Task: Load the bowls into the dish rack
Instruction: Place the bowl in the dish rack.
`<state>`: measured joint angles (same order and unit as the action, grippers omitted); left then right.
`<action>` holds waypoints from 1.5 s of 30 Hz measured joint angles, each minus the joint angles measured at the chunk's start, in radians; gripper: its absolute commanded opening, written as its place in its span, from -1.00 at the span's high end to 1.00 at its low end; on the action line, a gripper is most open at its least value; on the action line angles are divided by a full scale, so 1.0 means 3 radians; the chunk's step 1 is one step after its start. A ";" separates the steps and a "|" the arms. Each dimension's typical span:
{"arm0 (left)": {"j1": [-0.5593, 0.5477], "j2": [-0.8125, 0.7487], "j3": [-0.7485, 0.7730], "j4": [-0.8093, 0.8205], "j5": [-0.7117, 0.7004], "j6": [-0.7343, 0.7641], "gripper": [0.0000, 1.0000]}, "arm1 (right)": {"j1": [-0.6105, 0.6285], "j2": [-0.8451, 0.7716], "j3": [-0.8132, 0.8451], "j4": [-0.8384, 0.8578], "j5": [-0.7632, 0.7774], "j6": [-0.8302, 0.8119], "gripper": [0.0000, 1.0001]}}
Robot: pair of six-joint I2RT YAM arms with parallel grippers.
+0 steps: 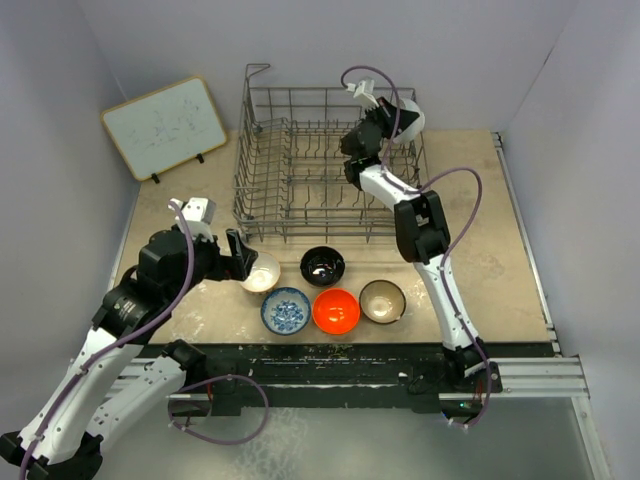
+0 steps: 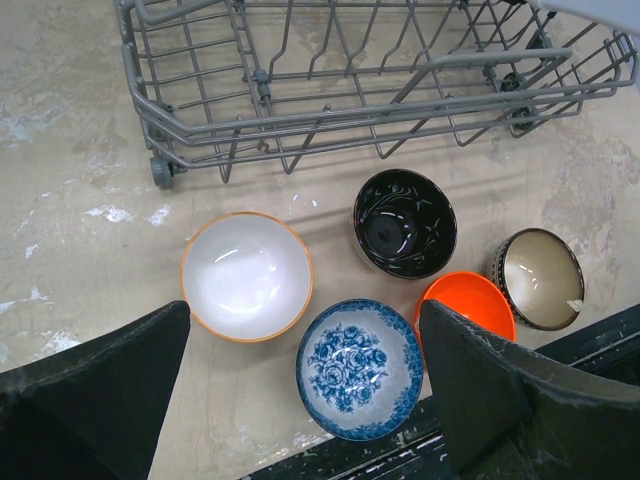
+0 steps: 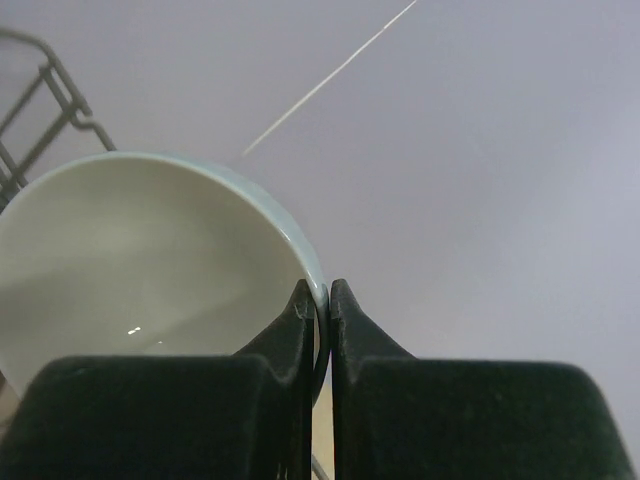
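The grey wire dish rack [image 1: 320,165] stands at the back of the table. My right gripper [image 1: 392,128] hovers over its far right corner, shut on the rim of a white bowl [image 1: 409,118]. In the right wrist view both fingers pinch that rim of the white bowl [image 3: 130,260], with my right gripper [image 3: 318,300] at its edge. My left gripper [image 2: 305,315] hangs open above the table, at the left edge of the cream bowl [image 2: 247,275]. Beside that bowl sit the blue-and-white bowl [image 2: 358,368], black bowl [image 2: 404,222], orange-red bowl [image 2: 470,300] and brown-rimmed bowl [image 2: 540,278].
A white board [image 1: 165,125] leans against the wall at the back left. The bowls on the table lie in a cluster just in front of the rack [image 2: 350,90], close to the table's near edge. The rack's loop handle [image 1: 257,72] rises at its far left corner.
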<state>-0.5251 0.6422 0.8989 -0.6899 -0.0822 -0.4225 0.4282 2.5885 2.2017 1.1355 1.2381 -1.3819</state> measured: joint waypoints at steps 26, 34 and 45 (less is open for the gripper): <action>0.0000 -0.0067 -0.0037 -0.0004 0.0001 0.0000 -0.98 | 0.0014 0.0146 0.0238 -0.0387 0.0093 -0.0621 1.00; 0.0000 -0.0050 -0.0037 -0.0006 0.0001 0.0003 -0.98 | 0.0015 0.0346 0.0423 -0.0610 0.0186 -0.0496 1.00; 0.0001 -0.0004 -0.0037 -0.0025 0.0000 0.0003 -0.98 | 0.0017 0.0431 0.0603 -0.0670 0.0239 -0.0399 0.98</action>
<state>-0.5247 0.6411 0.8879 -0.6975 -0.0822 -0.4217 0.4332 2.7178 2.3825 0.9344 1.3098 -1.5017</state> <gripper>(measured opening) 0.992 0.028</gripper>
